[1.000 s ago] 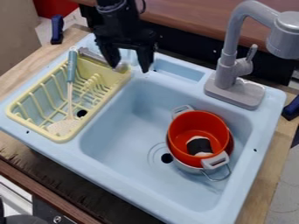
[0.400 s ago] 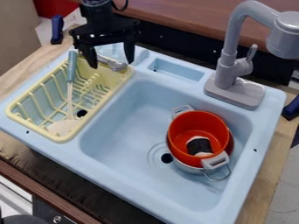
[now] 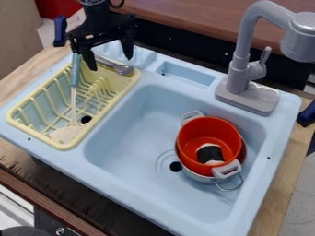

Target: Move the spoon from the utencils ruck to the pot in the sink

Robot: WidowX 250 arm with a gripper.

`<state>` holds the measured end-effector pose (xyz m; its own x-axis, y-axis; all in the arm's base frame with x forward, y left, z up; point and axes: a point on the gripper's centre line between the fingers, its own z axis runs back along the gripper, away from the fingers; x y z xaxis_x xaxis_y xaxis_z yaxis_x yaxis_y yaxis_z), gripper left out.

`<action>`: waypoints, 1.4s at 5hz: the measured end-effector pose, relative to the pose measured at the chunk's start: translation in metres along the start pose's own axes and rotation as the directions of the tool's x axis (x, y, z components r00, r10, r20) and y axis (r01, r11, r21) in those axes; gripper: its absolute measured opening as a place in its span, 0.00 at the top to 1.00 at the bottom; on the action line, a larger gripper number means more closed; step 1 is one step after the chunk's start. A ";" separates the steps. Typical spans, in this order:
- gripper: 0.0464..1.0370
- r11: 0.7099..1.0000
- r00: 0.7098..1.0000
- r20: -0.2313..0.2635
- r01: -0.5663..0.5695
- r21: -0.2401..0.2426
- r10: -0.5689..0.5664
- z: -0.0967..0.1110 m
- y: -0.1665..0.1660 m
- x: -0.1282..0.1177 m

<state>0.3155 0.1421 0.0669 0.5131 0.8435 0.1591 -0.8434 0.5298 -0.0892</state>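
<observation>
At the left, a pale-yellow dish rack (image 3: 104,111) sits in the light-blue sink unit (image 3: 138,200). A utensil with a blue handle (image 3: 75,76) and a cream-coloured, perforated head leans lengthwise in it, head toward the near end, the top of its handle right by the left edge of the gripper in the view.

Next comes the black gripper (image 3: 111,62), hanging over the rack's far right corner. It is wide open, its two fingers well apart and pointing down, with nothing held between them. The grey spoon (image 3: 124,69) lies across that same corner — its handle runs up and to the left, passing behind the left-hand finger in the view, while its bowl rests at the rack's right edge, just below the right-hand fingertip. Whether either finger touches the spoon, the view cannot tell.

To the right is the sink basin (image 3: 132,138), with a dark drain hole (image 3: 176,166). Just beside the hole stands the red pot (image 3: 209,131), its grey handles at the far and near sides, nested in a metal pot (image 3: 200,177) with a wire handle. A black-and-white item (image 3: 210,153) lies inside the red one. The grey faucet (image 3: 241,46) rises behind — well to the right of the gripper.
</observation>
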 end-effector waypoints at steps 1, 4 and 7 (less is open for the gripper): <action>0.04 0.994 0.995 0.011 -0.097 0.058 0.097 -0.009 0.003 0.007; 0.04 0.965 0.974 0.037 -0.226 0.134 0.223 -0.018 0.001 0.016; 0.64 0.972 0.978 0.066 -0.205 0.114 0.199 -0.025 -0.005 0.014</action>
<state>0.3305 0.1534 0.0446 0.3236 0.9242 0.2028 -0.9433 0.3320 -0.0076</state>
